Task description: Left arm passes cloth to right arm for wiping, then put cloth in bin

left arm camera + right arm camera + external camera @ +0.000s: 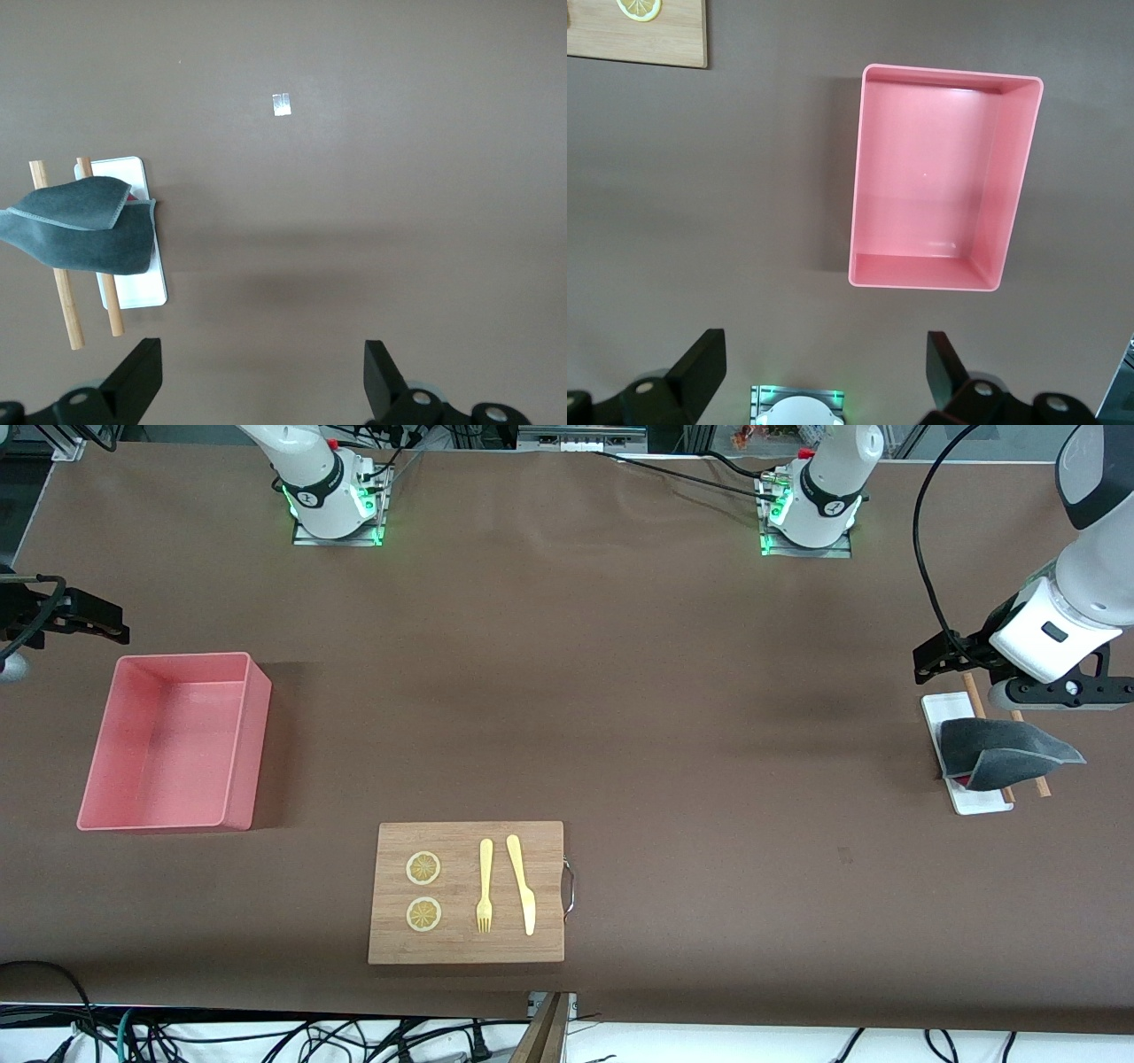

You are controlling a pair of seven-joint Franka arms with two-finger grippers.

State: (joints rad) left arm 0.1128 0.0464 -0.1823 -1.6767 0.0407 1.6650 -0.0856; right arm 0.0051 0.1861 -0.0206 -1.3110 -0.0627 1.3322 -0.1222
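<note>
Nothing of the task is showing as done yet, judging by how things are lying. The cloth (1001, 751) is resting draped over two wooden sticks (1028, 775) and a small white tray (974, 802) at the left arm's end of the table, one corner hanging out past the sticks, and no finger is touching it. The left gripper (966, 657) is hanging in the air with its jaws spread wide and holding nothing, over the table just beside the tray; in the left wrist view the cloth (84, 235) is sitting off to one side of the gripper's (261, 376) two dark fingertips rather than between them, so I am judging that the arm is needing to line up over the cloth before any pick. The right gripper (75, 615) is waiting above the table at the right arm's end, near the bin (239, 740), jaws likewise wide and empty; its wrist view is looking straight down into the bin (859, 177), which is holding nothing. A wooden board (465, 948) carrying two lemon slices (423, 868), a fork (485, 886) and a knife (523, 886) is lying nearer the front camera, between the two ends. Everything is remaining: the pick, the handover, the wiping, and the drop into the bin.
</note>
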